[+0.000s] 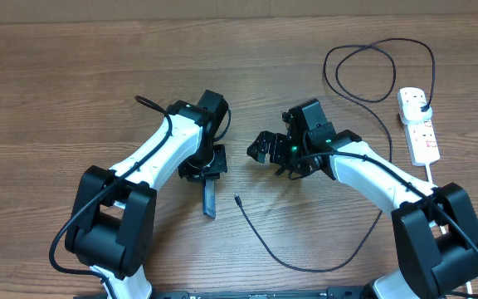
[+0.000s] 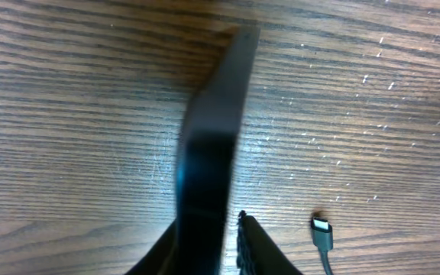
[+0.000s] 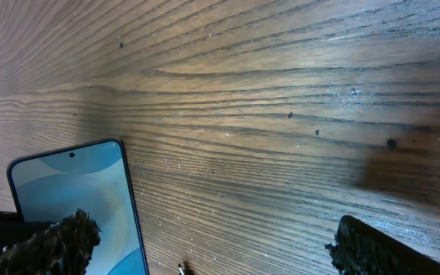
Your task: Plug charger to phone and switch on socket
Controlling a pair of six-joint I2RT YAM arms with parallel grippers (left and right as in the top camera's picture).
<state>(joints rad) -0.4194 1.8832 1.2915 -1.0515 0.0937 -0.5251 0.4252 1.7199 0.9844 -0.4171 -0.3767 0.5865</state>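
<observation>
My left gripper is partly open around the phone, which is standing on its long edge on the table. In the left wrist view the phone shows edge-on between the fingers. Its light-blue screen faces my right gripper. My right gripper is open and empty, a little right of the phone; its fingers are wide apart. The charger's connector tip lies loose on the table near the phone, also in the left wrist view. Its black cable loops round to the plug in the socket.
The socket's thick white cord runs toward the right arm's base. A loop of charger cable lies at the back right. The table is bare wood elsewhere.
</observation>
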